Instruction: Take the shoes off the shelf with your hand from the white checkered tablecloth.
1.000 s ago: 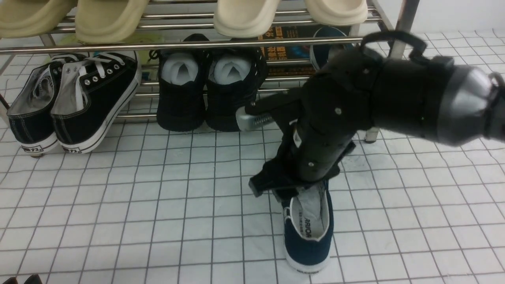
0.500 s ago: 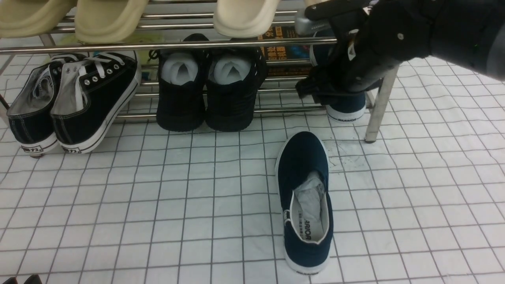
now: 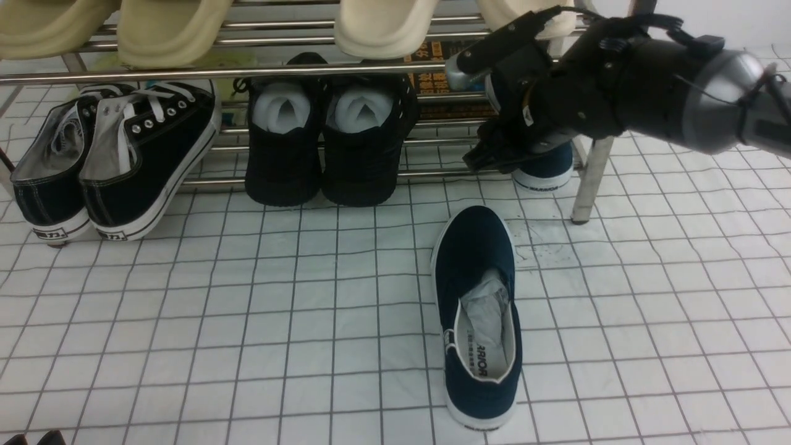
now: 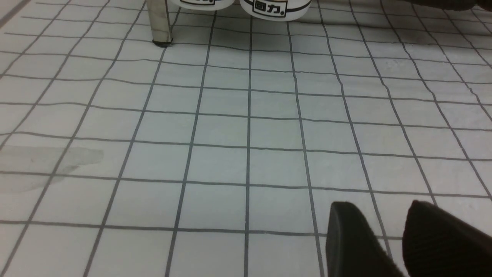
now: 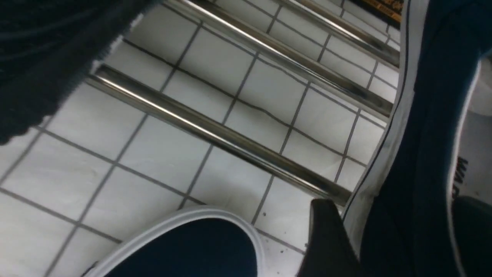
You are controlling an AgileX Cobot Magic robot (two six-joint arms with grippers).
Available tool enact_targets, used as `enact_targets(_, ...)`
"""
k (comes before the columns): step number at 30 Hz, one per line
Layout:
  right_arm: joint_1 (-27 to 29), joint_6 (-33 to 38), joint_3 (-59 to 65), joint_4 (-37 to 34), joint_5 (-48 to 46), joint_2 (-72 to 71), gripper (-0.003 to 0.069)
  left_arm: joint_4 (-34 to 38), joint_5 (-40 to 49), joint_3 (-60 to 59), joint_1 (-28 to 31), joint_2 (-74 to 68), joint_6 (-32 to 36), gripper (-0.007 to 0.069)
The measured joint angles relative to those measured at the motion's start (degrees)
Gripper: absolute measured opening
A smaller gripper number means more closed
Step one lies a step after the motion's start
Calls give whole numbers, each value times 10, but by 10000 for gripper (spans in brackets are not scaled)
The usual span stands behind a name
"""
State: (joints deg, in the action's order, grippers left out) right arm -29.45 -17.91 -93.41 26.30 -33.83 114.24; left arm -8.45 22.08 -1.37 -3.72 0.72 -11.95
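Note:
One navy slip-on shoe (image 3: pixel 476 321) lies on the white checkered tablecloth (image 3: pixel 247 309), heel toward me, with nothing touching it. Its toe (image 5: pixel 192 250) also shows in the right wrist view. The other navy shoe (image 3: pixel 544 170) stands on the lowest tier of the silver shelf (image 3: pixel 309 68), at the right end. My right gripper (image 3: pixel 476 114) is open at that shoe (image 5: pixel 419 154). One finger (image 5: pixel 330 242) is outside its sole and the other is inside the opening. My left gripper (image 4: pixel 380 215) hangs open over bare cloth (image 4: pixel 230 127), holding nothing.
Black lace-up sneakers (image 3: pixel 117 161) and all-black shoes stuffed with white paper (image 3: pixel 327 142) stand on the same lower tier. Cream slippers (image 3: pixel 173 28) rest on the tier above. A shelf leg (image 3: pixel 590 179) stands just right of the navy shoe. Another leg (image 4: pixel 159 23) is far ahead of the left gripper.
My right gripper left the navy shoe lying on the cloth, rose, and moved back to the shelf. It now stands at the second navy shoe.

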Motion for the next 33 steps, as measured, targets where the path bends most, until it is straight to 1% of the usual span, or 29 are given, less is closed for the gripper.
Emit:
enact_targets(2, 0, 0, -1, 5, 3, 5, 413, 0, 0, 0, 0, 0, 0, 239)
enact_targets(5, 0, 0, -1, 11, 5, 8, 383, 0, 0, 0, 0, 0, 0, 239)
enact_targets(6, 0, 2, -1, 15, 5, 8, 325, 0, 0, 0, 0, 0, 0, 239)
enact_targets(7, 0, 2, -1, 15, 4, 8, 316, 0, 0, 0, 0, 0, 0, 239)
enact_targets(8, 0, 2, -2, 18, -1, 7, 223, 0, 0, 0, 0, 0, 0, 239)
enact_targets(9, 0, 2, -3, 19, -5, 5, 167, 0, 0, 0, 0, 0, 0, 239)
enact_targets(10, 0, 2, -3, 18, -11, 2, 96, 0, 0, 0, 0, 0, 0, 239)
enact_targets(11, 0, 2, -3, 11, -21, -4, 50, 0, 0, 0, 0, 0, 0, 239)
enact_targets(13, -4, 2, -2, -5, -44, -15, 33, 0, 0, 0, 0, 0, 0, 239)
enact_targets(17, -23, 21, -1, -59, -139, -79, 38, 0, 0, 0, 0, 0, 0, 239)
enact_targets(22, -35, 82, -1, -152, -285, -159, 38, 0, 0, 0, 0, 0, 0, 239)
enact_targets(24, -35, 91, -1, -168, -311, -168, 38, 0, 0, 0, 0, 0, 0, 239)
enact_targets(25, -35, 102, 1, -191, -345, -178, 38, -1, 0, 0, 0, 0, 0, 239)
enact_targets(28, -35, 108, 25, -214, -364, -192, 38, -1, 0, 0, 0, 0, 0, 239)
enact_targets(33, -35, 110, 95, -225, -346, -199, 38, -1, 0, 0, 0, 0, 0, 239)
